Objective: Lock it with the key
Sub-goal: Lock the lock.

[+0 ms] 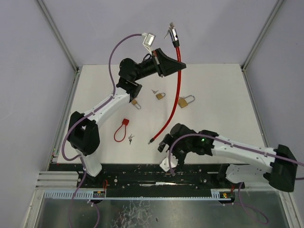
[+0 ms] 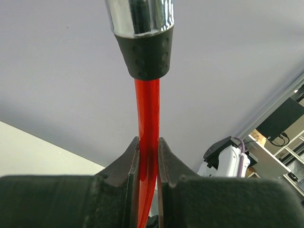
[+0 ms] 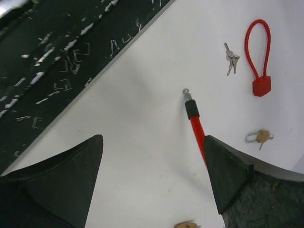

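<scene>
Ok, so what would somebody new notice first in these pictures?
The long red cable lock stands out, pinched in the left gripper and held high above the table. Its free end trails down beside the open right gripper. Brass padlocks and a short red loop lock lie mid-table.

White table [image 1: 223, 90], pale grey enclosure walls [image 1: 28, 57], aluminium corner posts [image 1: 56, 33], dark scratched front ledge [image 3: 42, 52].
</scene>
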`<state>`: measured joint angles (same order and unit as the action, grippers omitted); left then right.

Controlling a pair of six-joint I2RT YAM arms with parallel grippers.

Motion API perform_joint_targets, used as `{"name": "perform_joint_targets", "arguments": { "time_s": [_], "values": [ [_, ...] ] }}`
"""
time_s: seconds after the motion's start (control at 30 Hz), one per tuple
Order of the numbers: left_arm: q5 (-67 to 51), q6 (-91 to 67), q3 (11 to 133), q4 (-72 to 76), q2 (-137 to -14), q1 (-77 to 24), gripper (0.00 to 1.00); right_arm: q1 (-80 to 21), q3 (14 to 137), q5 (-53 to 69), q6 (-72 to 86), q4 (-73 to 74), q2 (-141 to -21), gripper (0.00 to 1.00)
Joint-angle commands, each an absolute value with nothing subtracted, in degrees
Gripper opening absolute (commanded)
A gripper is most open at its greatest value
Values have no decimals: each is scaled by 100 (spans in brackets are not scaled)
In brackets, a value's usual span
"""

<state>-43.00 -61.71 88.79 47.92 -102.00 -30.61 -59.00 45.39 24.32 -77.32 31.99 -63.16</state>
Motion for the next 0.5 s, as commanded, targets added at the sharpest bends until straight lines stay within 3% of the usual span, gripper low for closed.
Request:
{"name": "perform_joint_targets", "arguments": {
  "time_s": [0.0, 0.2, 0.47],
  "values": [
    [-4237, -6289, 9272, 4835, -10177, -2916, 0, -6623, 4793, 745, -8313, 1747, -7226, 91],
    [-4458, -6426, 9169, 4728, -10106, -2752, 0, -7118, 4326, -1077, -9496, -575, -8477, 89],
    [-4663, -6592, 9166, 4847, -10053, -2660, 0, -7117, 3755, -1861, -10228, -1895, -8882, 82]
  ]
}}
